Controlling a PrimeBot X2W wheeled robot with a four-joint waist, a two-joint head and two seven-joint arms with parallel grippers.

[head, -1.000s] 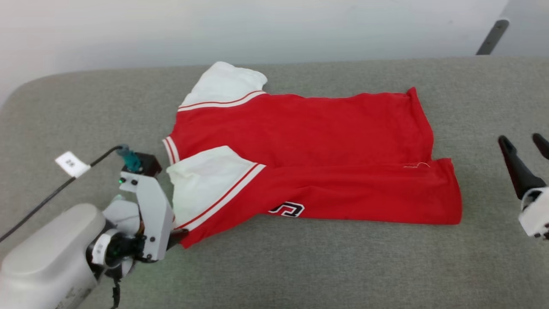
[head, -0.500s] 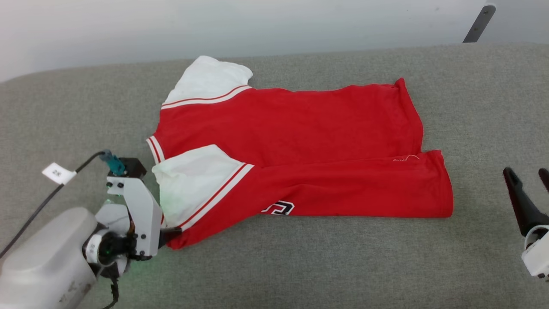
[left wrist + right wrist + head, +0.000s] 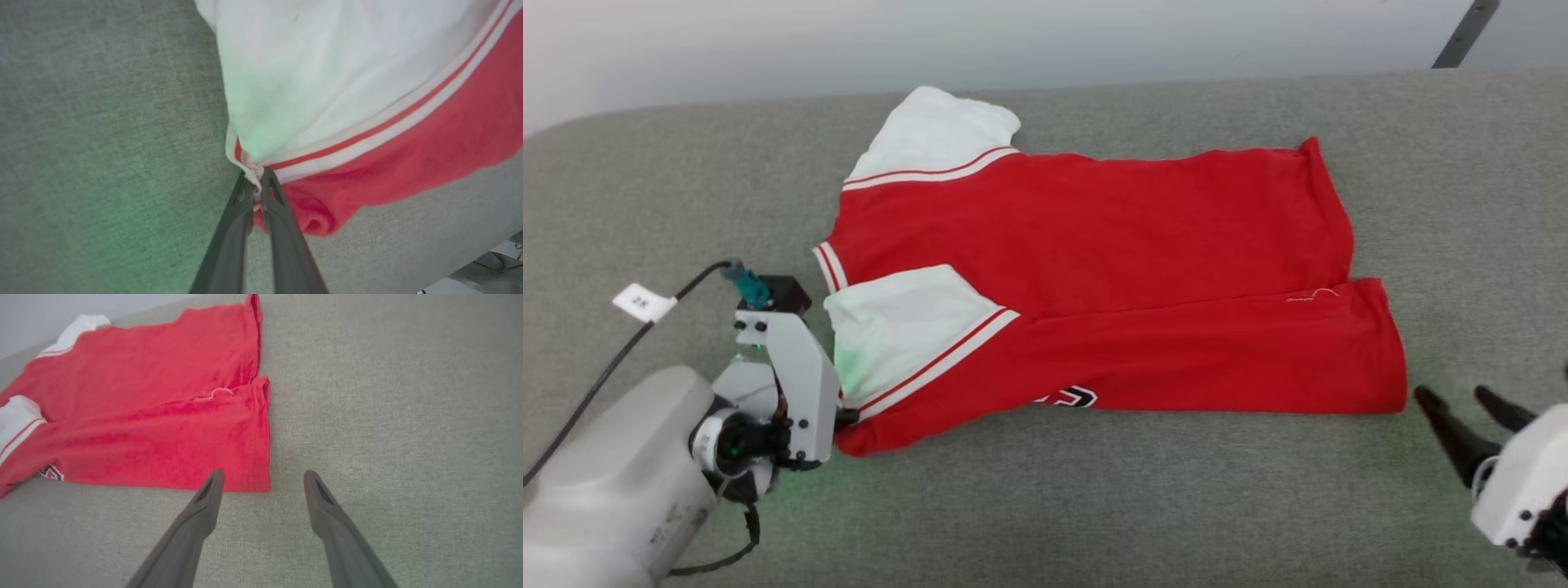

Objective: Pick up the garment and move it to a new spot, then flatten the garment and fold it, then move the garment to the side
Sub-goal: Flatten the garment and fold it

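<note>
My left pincer (image 3: pixel 256 179) is pressed tight on the garment (image 3: pixel 1094 245), pinching its edge right where the striped trim of one white sleeve (image 3: pixel 898 327) meets the red cloth. The garment is a red shirt with one side folded over, lying flat on the grey worktop (image 3: pixel 1094 506), with a bit of black and white lettering (image 3: pixel 1072 398) peeking out. My right pincer (image 3: pixel 264 473) is spread wide and holds nothing, close by the garment's hem corner

grey fabric surface (image 3: pixel 1094 506); pale wall (image 3: pixel 931 41) behind.
</note>
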